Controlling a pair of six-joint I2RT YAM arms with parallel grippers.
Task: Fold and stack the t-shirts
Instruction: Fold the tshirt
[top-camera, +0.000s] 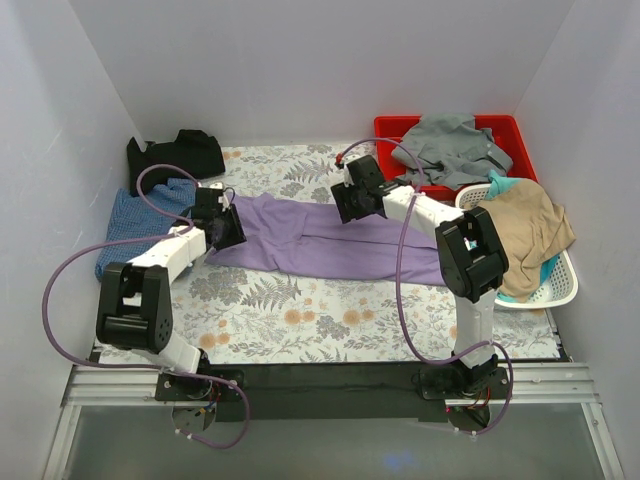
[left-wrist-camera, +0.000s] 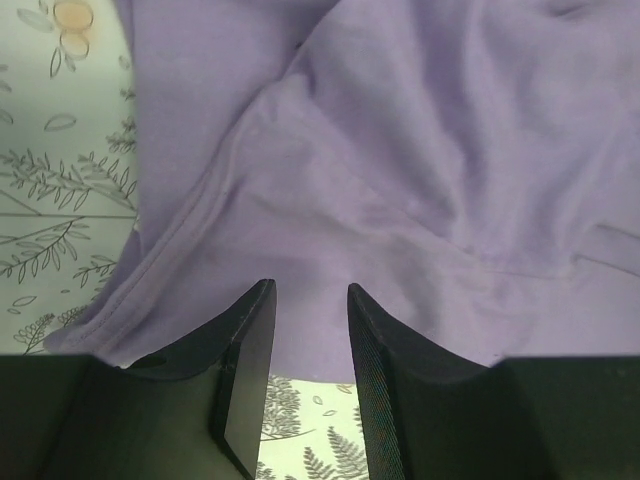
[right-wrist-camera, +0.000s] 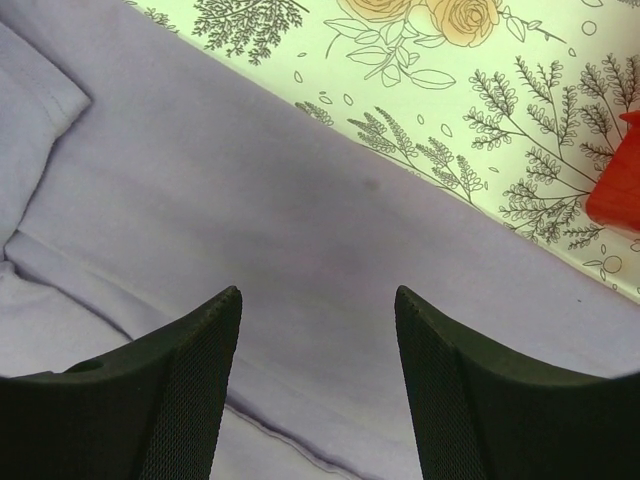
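A lilac-purple t-shirt (top-camera: 320, 238) lies folded lengthwise across the middle of the table. My left gripper (top-camera: 228, 228) is open over its left end; the left wrist view shows the cloth (left-wrist-camera: 400, 170) just beyond the fingertips (left-wrist-camera: 262, 300), nothing between them. My right gripper (top-camera: 350, 203) is open above the shirt's far edge; the right wrist view shows purple cloth (right-wrist-camera: 300, 220) under the spread fingers (right-wrist-camera: 225, 310). A blue checked t-shirt (top-camera: 135, 225) lies at the far left. A black t-shirt (top-camera: 175, 155) is bunched at the back left.
A red bin (top-camera: 520, 140) at the back right holds grey clothing (top-camera: 455, 148). A white basket (top-camera: 565, 285) at the right holds a tan garment (top-camera: 525, 228) and something teal. The table has a floral cloth (top-camera: 300, 320). White walls enclose the space.
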